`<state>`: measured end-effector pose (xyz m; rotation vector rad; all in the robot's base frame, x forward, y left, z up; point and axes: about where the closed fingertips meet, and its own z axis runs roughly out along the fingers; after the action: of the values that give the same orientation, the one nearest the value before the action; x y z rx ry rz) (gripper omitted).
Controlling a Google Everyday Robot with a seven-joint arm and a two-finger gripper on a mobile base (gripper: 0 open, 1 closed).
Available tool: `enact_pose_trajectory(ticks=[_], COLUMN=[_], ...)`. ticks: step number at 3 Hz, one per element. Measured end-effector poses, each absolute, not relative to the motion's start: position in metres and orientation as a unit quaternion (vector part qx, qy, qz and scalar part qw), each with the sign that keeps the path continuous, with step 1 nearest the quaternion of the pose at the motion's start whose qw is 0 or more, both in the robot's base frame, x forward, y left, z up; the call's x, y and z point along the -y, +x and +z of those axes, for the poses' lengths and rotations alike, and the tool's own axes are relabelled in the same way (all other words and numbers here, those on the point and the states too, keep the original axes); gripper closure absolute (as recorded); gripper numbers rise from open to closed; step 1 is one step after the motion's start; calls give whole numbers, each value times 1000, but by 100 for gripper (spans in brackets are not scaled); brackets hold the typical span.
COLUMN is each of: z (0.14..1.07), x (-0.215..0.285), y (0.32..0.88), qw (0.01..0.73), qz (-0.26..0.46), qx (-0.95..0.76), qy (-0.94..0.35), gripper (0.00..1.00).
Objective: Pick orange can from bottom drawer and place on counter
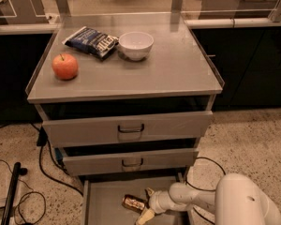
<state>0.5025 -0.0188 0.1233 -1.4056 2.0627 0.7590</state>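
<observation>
Camera view: the pale two-finger gripper point(147, 204) sits low inside the open grey metal bottom drawer point(105, 203), fingers spread and released, grasping nothing. The small shiny orange-brown can point(133, 203) lies on its side on the drawer floor, just beside the fingertips. The flat matte grey counter point(178, 69) bears a round orange-red apple point(65, 65), a white round bowl point(136, 45) and a dark blue crinkled snack bag point(91, 41).

red-orange apple point(65, 66), dark blue snack bag point(91, 41) beside white bowl point(136, 45), black cables point(49, 170) on speckled floor point(253, 139)
</observation>
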Motion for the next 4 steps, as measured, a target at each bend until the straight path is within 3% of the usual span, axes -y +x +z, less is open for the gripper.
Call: enact_pose_trajectory(ticks=[1, 2, 4], z=[114, 114, 114], x=[12, 11, 11], y=[505, 505, 505], qw=[261, 261, 261], qz=[281, 281, 281], qx=[-765, -765, -765], qy=[-518, -518, -518], gripper=[0, 18, 64])
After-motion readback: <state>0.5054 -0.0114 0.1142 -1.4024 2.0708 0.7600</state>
